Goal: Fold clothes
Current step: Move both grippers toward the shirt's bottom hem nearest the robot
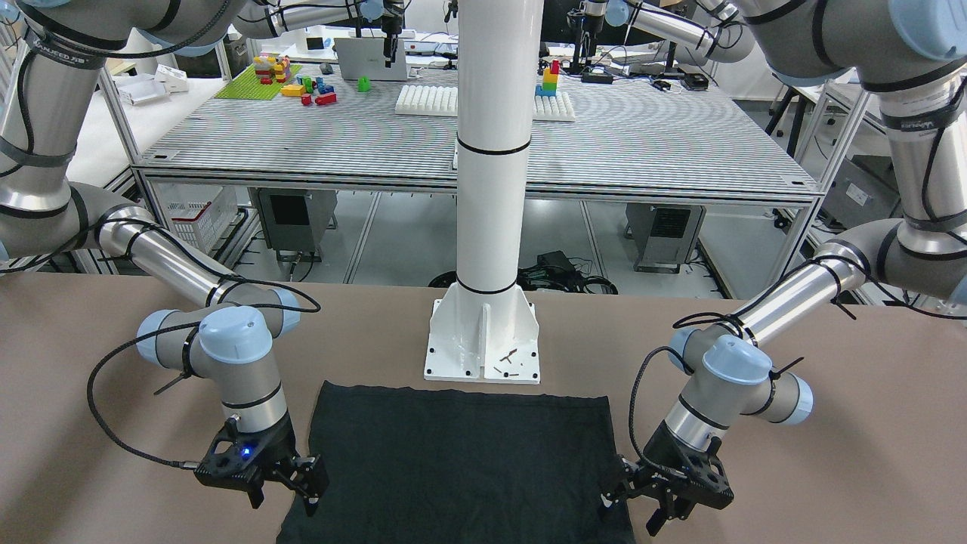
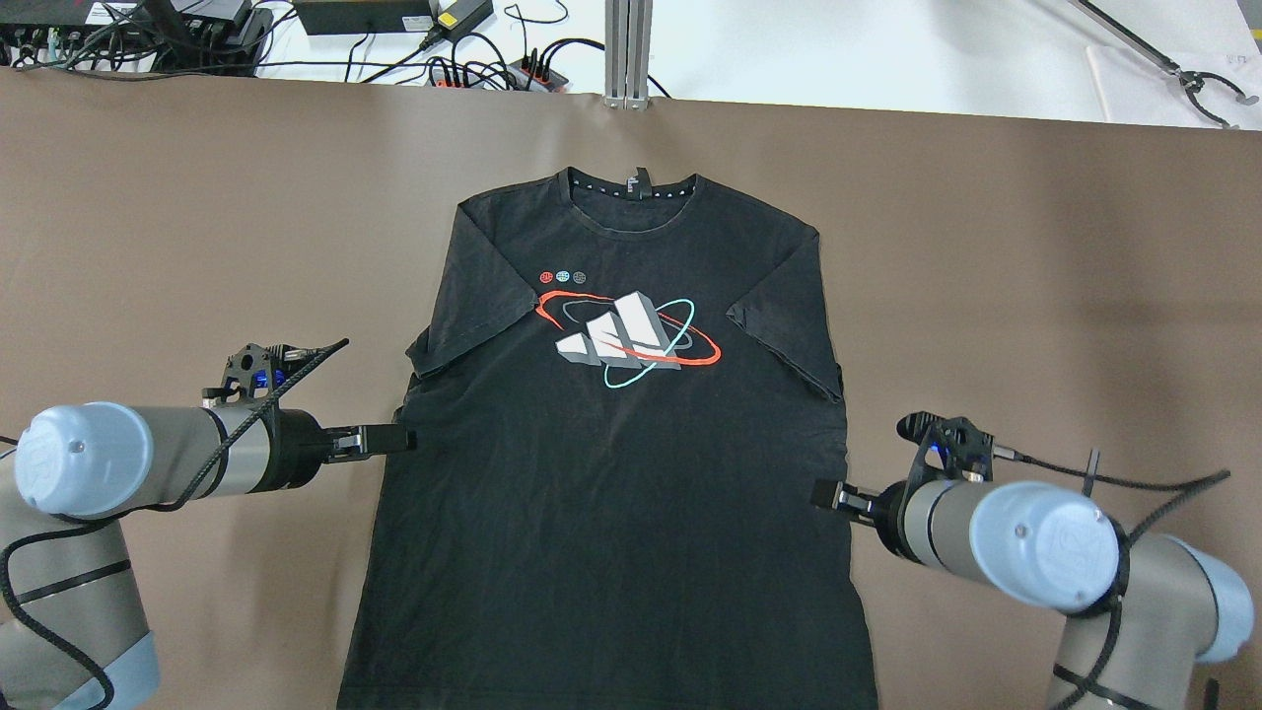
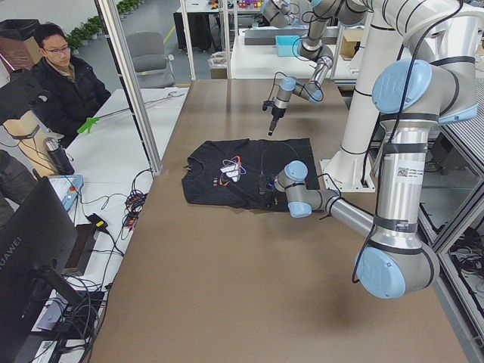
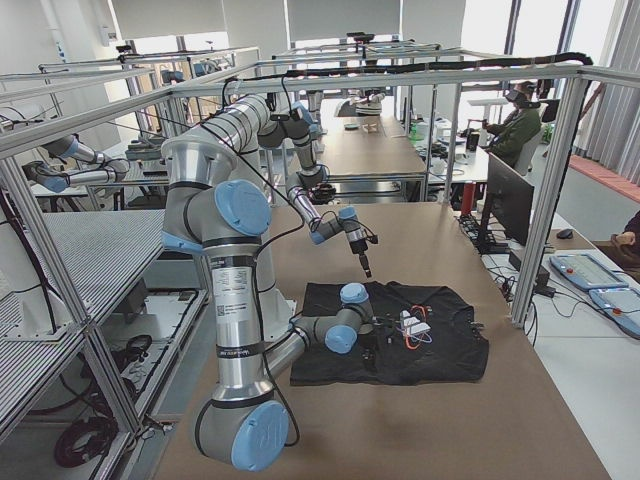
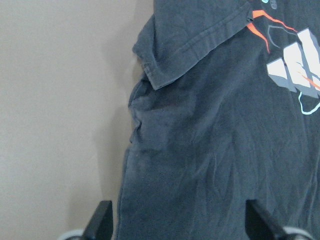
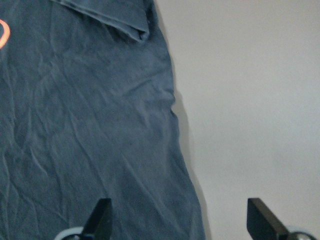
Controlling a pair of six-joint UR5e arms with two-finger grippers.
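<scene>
The clothes are one black T-shirt (image 2: 611,463) with a white, red and teal print, lying flat and face up on the brown table, collar away from me. My left gripper (image 2: 399,439) is open at the shirt's left side edge just below the sleeve. In the left wrist view its fingers (image 5: 102,224) straddle that edge. My right gripper (image 2: 823,493) is open at the right side edge, lower down the body. One of its fingers (image 6: 101,220) is over fabric, the other over bare table. Neither holds anything. Seen from the front, the left gripper (image 1: 631,514) and the right gripper (image 1: 285,502) flank the hem half.
The white pole's base plate (image 1: 483,347) stands just behind the shirt's hem. Cables and power strips (image 2: 444,39) lie beyond the table's far edge. A person (image 3: 57,76) sits at a desk to the side. Bare brown table (image 2: 1035,296) spreads on both sides of the shirt.
</scene>
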